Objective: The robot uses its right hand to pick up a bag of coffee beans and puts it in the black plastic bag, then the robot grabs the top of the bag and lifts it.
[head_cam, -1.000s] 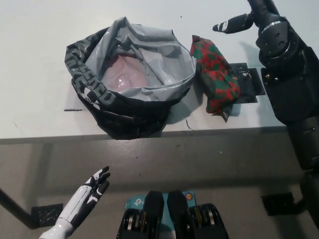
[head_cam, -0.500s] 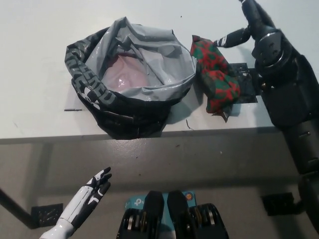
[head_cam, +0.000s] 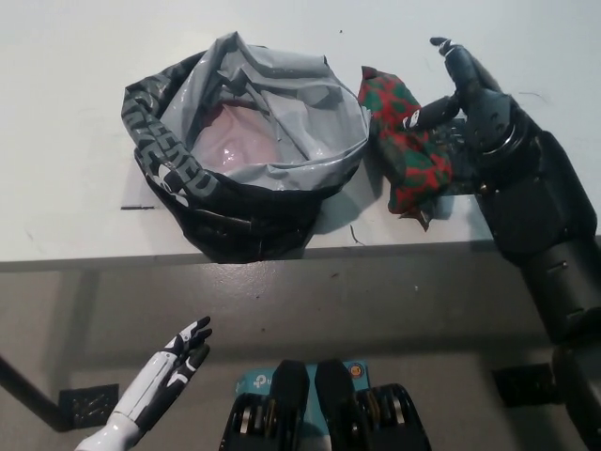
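While spread open over the coffee bag (head_cam: 406, 141), right hand (head_cam: 460, 103) touching its right edge, gripping nothing. Beside it, black bag (head_cam: 244, 150), mouth open. Left hand (head_cam: 174, 366) low, fingers apart, empty.

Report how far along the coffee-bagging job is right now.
Nothing is finished yet. The red-and-green patterned coffee bean bag lies on the white table, right of the open black plastic bag. In hand: the black right hand is at the coffee bag, fingers apart, no grasp visible. The white left hand rests below the table. Left: grasp, bag, lift.
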### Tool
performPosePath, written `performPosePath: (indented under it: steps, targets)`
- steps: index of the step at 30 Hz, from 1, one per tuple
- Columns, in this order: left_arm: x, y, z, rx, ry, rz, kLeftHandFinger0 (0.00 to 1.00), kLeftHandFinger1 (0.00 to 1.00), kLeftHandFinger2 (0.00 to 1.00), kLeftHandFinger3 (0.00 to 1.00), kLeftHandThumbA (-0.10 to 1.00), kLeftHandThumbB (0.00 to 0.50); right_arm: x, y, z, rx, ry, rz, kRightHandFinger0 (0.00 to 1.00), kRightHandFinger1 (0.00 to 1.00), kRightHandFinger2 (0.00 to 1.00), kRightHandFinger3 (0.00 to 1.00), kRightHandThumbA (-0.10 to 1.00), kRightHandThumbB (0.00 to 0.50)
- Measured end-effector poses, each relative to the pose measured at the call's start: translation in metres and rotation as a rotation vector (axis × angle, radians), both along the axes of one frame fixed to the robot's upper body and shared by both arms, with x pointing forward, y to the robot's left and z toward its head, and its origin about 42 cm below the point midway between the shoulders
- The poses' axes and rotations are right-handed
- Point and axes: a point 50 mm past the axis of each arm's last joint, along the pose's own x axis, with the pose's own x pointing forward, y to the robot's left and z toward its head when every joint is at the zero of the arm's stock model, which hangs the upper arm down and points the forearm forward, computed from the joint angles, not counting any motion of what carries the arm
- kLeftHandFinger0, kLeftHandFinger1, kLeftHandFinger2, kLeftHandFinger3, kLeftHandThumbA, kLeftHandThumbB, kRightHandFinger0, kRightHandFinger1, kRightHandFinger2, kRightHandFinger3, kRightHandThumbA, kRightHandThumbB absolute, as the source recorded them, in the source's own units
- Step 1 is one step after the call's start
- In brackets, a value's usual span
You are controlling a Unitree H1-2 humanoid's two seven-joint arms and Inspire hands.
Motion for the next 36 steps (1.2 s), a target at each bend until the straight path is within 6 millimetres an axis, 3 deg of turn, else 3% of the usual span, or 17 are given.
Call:
performPosePath:
  steps: [11, 16, 30, 36]
  targets:
    - [-0.002, -0.003, -0.003, 0.005, 0.008, -0.012, 1.0, 1.0, 1.0, 1.0, 1.0, 0.22, -0.001, 0.002, 0.003, 0.029, -0.013, 0.005, 1.0, 1.0, 1.0, 1.0, 1.0, 0.372]
    - [-0.003, -0.002, -0.005, 0.005, 0.014, -0.013, 1.0, 1.0, 1.0, 1.0, 1.0, 0.192, -0.004, 0.005, 0.015, 0.038, -0.055, 0.019, 1.0, 1.0, 1.0, 1.0, 1.0, 0.363]
    - [-0.005, -0.003, -0.007, 0.017, 0.014, -0.017, 1.0, 1.0, 1.0, 1.0, 1.0, 0.181, -0.017, 0.011, 0.053, 0.09, -0.194, 0.056, 1.0, 1.0, 1.0, 1.0, 1.0, 0.328]
    - [-0.005, -0.003, -0.007, 0.022, 0.014, -0.018, 1.0, 1.0, 1.0, 1.0, 1.0, 0.183, -0.019, 0.018, 0.044, 0.082, -0.174, 0.07, 1.0, 1.0, 1.0, 1.0, 1.0, 0.329]
